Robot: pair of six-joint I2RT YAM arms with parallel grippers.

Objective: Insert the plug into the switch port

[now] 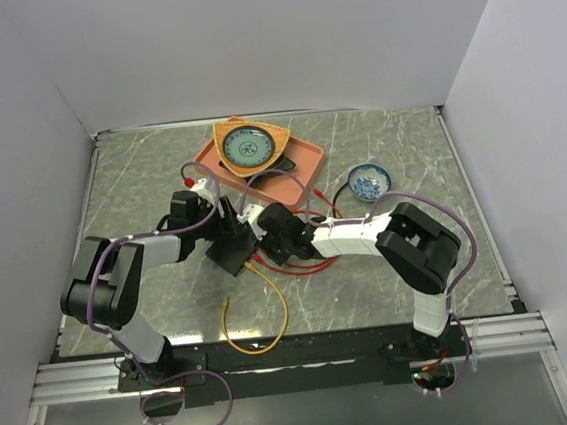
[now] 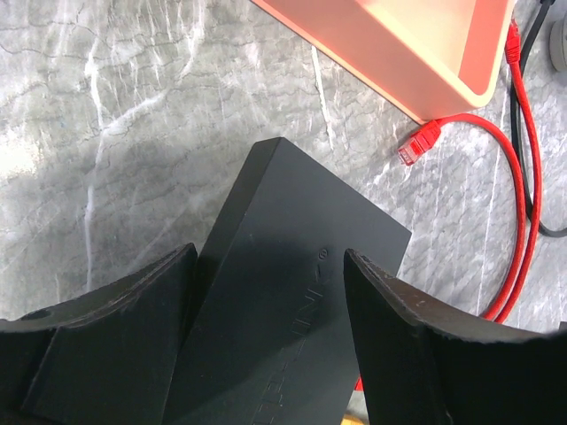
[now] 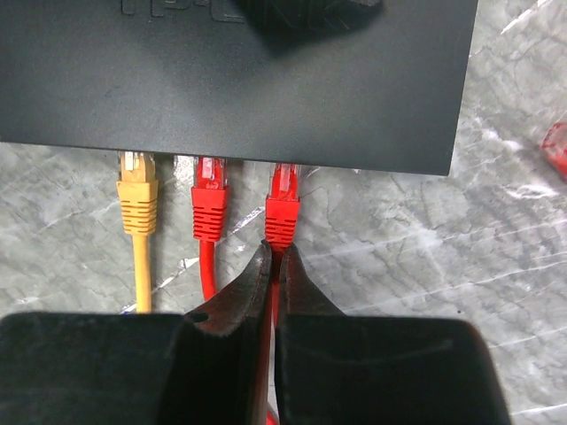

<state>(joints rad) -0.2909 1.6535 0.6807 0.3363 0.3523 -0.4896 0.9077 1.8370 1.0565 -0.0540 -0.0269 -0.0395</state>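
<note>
My right pincer [image 3: 273, 252] is pinched narrow on the red cable [image 3: 276, 292], just behind the red plug [image 3: 282, 208]. The plug lies straight ahead of my fingertips, between them and the black box [image 3: 266, 80]. Its long axis lines up with my reach and stands square to the near long edge of the box.

Its nose is tucked under that edge, beside another red plug [image 3: 209, 199] and a yellow one [image 3: 138, 190]. The port itself is hidden there, so I cannot tell whether the plug has seated. I judge that a straight push toward the box finishes the job.

My left pincer [image 2: 270, 255] stands wide, astride the box across its width, as far as I can judge. Beyond the box sits the orange tray [image 2: 416, 53].
</note>
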